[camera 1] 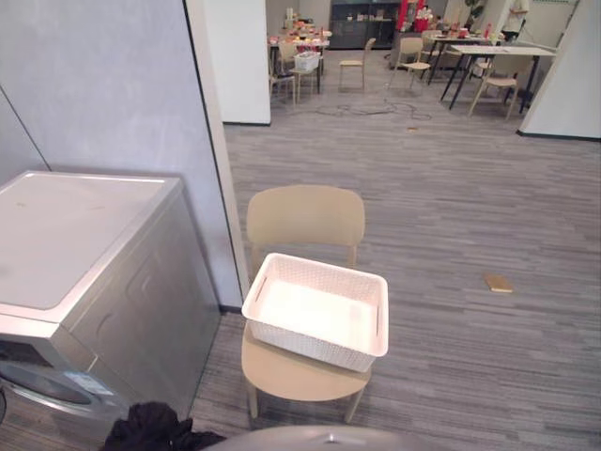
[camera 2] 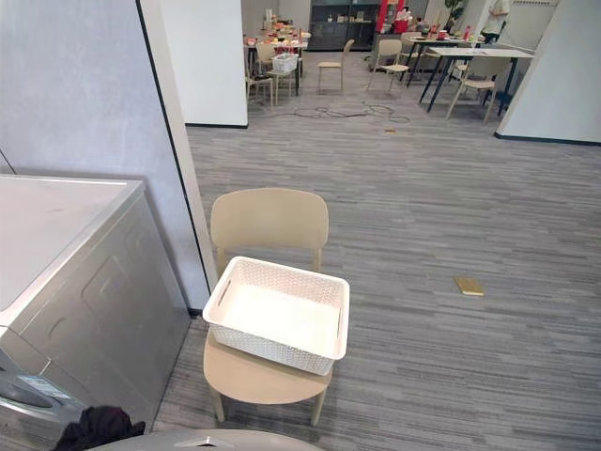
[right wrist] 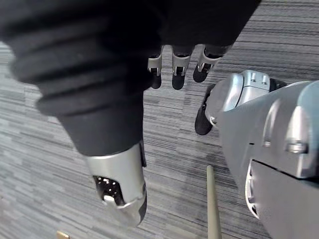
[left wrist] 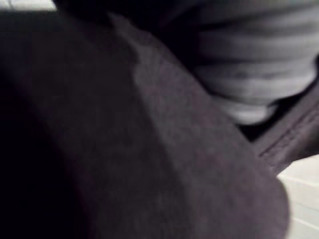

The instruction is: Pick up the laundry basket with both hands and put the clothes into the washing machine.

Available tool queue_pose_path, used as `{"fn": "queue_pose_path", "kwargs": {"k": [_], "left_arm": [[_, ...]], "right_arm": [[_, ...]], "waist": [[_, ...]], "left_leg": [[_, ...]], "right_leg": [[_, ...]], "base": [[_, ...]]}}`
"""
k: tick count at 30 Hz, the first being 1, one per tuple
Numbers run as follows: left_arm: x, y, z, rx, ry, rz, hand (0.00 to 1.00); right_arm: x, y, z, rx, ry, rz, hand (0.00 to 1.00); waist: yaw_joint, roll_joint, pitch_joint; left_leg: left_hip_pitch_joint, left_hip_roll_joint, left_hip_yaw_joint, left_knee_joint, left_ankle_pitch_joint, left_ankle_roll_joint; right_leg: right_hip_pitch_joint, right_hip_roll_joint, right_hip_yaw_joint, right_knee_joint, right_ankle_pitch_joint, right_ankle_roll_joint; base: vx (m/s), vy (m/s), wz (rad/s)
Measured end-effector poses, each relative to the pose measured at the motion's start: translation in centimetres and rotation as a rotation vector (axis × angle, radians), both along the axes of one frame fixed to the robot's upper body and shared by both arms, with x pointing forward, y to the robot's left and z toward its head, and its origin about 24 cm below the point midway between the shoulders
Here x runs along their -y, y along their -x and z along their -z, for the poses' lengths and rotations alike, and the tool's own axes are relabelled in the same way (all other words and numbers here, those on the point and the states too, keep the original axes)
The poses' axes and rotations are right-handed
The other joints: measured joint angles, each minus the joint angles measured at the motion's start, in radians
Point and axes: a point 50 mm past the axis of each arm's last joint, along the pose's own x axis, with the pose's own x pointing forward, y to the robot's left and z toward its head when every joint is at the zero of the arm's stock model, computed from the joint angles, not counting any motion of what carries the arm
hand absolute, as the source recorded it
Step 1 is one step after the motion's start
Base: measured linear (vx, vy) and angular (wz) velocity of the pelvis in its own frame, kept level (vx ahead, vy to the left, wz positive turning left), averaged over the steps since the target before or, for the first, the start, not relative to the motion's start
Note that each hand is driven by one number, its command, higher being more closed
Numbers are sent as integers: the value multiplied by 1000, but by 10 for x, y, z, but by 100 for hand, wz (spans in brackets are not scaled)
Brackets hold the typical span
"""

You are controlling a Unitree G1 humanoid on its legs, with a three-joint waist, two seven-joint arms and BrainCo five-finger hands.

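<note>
**Grey carpet, empty basket, clothes in the left hand**

Grey striped carpet (camera 1: 451,207) covers the whole floor. Nearest, a crumpled bundle of black clothes (camera 1: 150,427) is held in the left hand near the silver-grey, box-shaped washing machine (camera 1: 141,301). I cannot tell whether the door is open. Dark fabric lies close over the left hand's wrist camera, and that hand is closed on it. The right hand (right wrist: 175,67) hangs above bare carpet with loose, nearly straight fingers and holds nothing.

Just beyond, the white perforated plastic laundry basket (camera 1: 315,349) stands upright on the seat of a beige wooden chair (camera 1: 305,214) and looks empty.

I judge that the loading step is in hand, with the basket set down. The next move calls for feeding the black bundle fully into the drum. The clothes look soft and limp, so a trailing end could droop outside. Far off stand dark-legged tables (camera 1: 498,52).
</note>
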Motion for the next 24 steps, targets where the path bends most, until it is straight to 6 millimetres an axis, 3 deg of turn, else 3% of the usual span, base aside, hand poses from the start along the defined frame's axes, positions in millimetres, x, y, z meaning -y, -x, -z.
{"fn": "queue_pose_path", "kwargs": {"k": [7,12,15,18,20,21,22,23,24], "left_arm": [[9,-8,8,-5,64,-6,100],[9,-13,9,9,76,3,100],[6,-19,8,25,71,11,100],[6,-31,7,54,70,25,100],[11,-40,6,87,83,14,100],[12,-44,6,98,86,9,100],[14,-50,5,115,89,3,100],[15,-51,5,119,88,2,100],[15,-54,4,122,85,-2,100]], "right_arm": [[9,-1,4,-9,-18,52,0],[9,-21,6,19,-26,-2,0],[7,-35,7,30,-30,-71,0],[7,-59,7,63,-25,-180,0],[12,-96,0,127,29,-319,0],[15,-102,-3,142,49,-340,0],[20,-123,-10,198,95,-370,0],[21,-129,-12,216,109,-372,0],[22,-135,-15,238,126,-370,0]], "waist": [[-11,-1,3],[-17,-2,40],[-25,-9,73],[-19,-5,120],[1,6,156],[1,9,168],[1,15,186],[1,15,189],[-3,4,196]], "left_leg": [[6,-7,-21,6,-6,3],[32,-6,-29,7,-13,2],[-9,4,-95,65,-31,0],[-76,13,-186,120,-31,-3],[-127,12,-242,111,6,-3],[-143,8,-258,108,17,-2],[-186,-4,-289,96,46,18],[-200,-9,-292,89,50,44],[-218,-6,-241,78,47,93]], "right_leg": [[7,-1,1,-3,0,-1],[36,0,-8,6,-11,1],[58,-2,-63,37,-44,-8],[54,-1,-144,89,-80,-12],[4,-19,-194,185,-123,-14],[-13,-31,-215,214,-139,-17],[-49,-63,-262,285,-172,-19],[-58,-78,-281,307,-181,-21],[-59,-110,-323,329,-190,-24]], "base": [[71,11,1],[36,1,6],[-15,-34,54],[-37,-67,84],[-66,-52,74],[-125,-63,96],[-142,-65,85],[-101,-29,110],[-48,-6,108]]}}
